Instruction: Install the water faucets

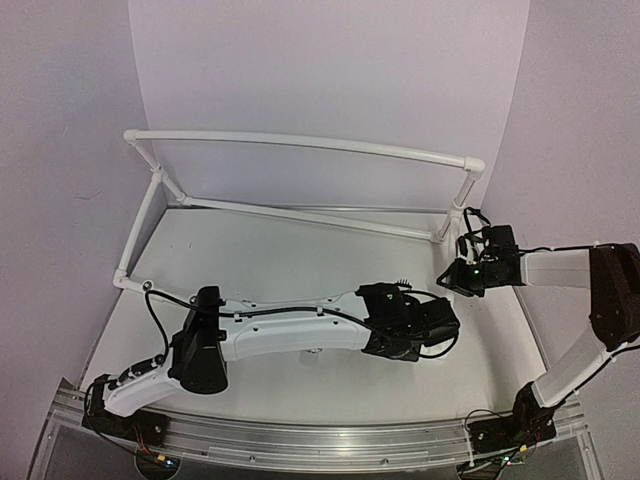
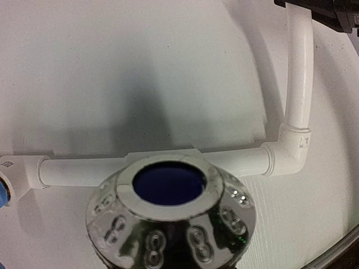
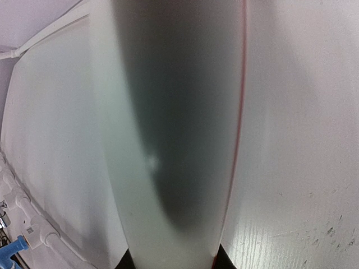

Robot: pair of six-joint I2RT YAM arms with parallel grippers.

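In the left wrist view a shiny silver faucet end [image 2: 168, 224] with a dark blue opening fills the lower middle, right in front of the white pipe frame [image 2: 84, 171]. My left gripper [image 1: 442, 326] is shut on this faucet, which hides its fingers. A light blue faucet [image 3: 14, 249] sits in a socket of the frame, and its edge [image 2: 2, 196] also shows in the left wrist view. My right gripper [image 1: 463, 270] is shut on the frame's white pipe [image 3: 168, 140] near the right corner, with dark fingertips [image 3: 124, 262] on either side of it.
The white pipe frame [image 1: 300, 140] stands at the back of the table, with an elbow joint [image 2: 289, 151] at its near right corner. The left arm lies across the table's middle. A metal rail [image 1: 300, 440] runs along the near edge.
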